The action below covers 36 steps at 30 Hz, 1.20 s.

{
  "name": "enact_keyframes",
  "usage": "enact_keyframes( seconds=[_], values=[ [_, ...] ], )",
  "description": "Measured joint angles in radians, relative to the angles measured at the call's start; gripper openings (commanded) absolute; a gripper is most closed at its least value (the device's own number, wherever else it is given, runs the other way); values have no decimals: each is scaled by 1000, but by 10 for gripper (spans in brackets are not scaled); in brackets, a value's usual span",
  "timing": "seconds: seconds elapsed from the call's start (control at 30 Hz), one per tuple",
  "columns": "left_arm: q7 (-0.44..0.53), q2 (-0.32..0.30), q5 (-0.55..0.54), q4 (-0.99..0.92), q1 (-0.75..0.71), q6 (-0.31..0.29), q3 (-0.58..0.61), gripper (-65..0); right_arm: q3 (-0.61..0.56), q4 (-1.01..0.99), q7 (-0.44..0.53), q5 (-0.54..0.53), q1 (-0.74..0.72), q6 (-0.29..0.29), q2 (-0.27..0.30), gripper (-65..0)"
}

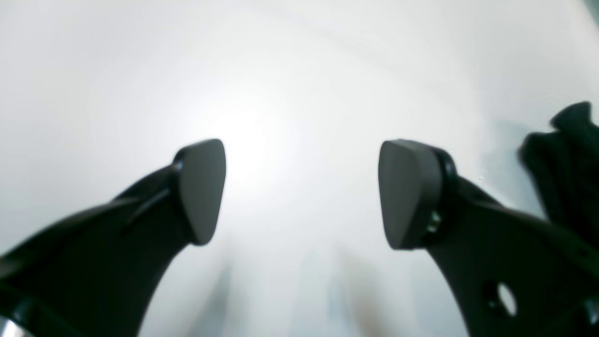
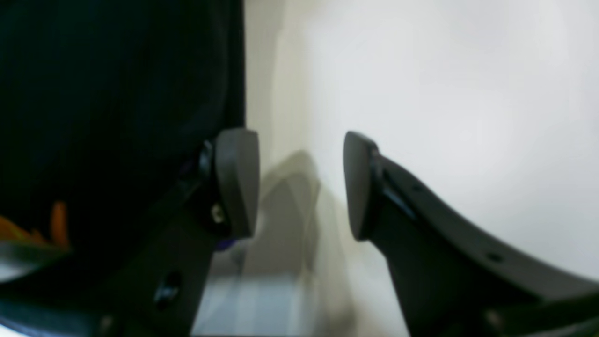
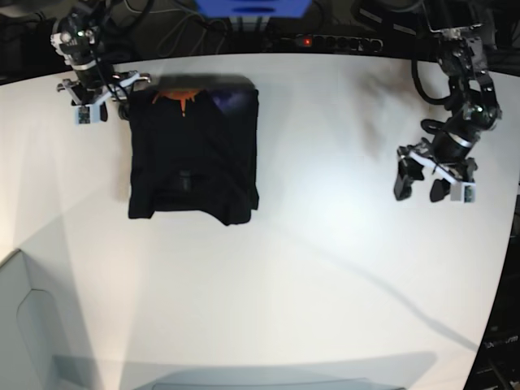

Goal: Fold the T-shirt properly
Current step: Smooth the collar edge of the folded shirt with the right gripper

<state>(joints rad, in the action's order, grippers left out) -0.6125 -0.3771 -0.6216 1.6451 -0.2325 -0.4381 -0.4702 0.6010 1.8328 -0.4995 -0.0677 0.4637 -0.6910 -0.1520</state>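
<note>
Black cloth, the T-shirt [image 3: 193,154], is seen folded on the white surface [image 3: 325,244]. Both hands are held apart and seemingly empty: right hand [image 3: 96,101] beside it, left hand [image 3: 428,185] well apart.

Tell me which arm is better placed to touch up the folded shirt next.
Probably the right. Its pincer, open, sits right beside the shirt, at its far corner. The left pincer, also open, hangs over bare table, well away from it.
</note>
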Motion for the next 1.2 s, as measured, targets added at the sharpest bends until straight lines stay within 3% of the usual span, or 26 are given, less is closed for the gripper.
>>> enact_keyframes(
  seconds=[0.33, 0.43, 0.53, 0.73, 0.83, 1.07, 1.2],
  values=[
    [5, 0, -3, 43, -54, 0, -98, -165, 95, 83, -8, 6, -32, 0, -9, -373],
    [-1, 0, -4, 80, -97, 0, -114, -167, 82, 154, 4, -4, -55, 0, -9, -474],
    [4, 0, -7, 116, -151, -3, -132, -223, 18, 181, 7, -53, -35, 1, -4, -644],
    [-2, 22, -3, 157, -233, -1, -203, -446, -245, 171, -1, -68, 87, 0, -4, -650],
    [-3, 64, -3, 182, -256, -1, -250, -506, -346, 156, 0, -71, 108, 0, -10, -650],
    [2, 95, -7, 221, -319, -3, -317, -512, -346, 7, 19, -73, 68, 0, 2, -650],
    [-4, 126, -8, 221, -343, -3, -354, -512, -351, -39, 105, -86, 71, 0, 21, -650]
  ],
)
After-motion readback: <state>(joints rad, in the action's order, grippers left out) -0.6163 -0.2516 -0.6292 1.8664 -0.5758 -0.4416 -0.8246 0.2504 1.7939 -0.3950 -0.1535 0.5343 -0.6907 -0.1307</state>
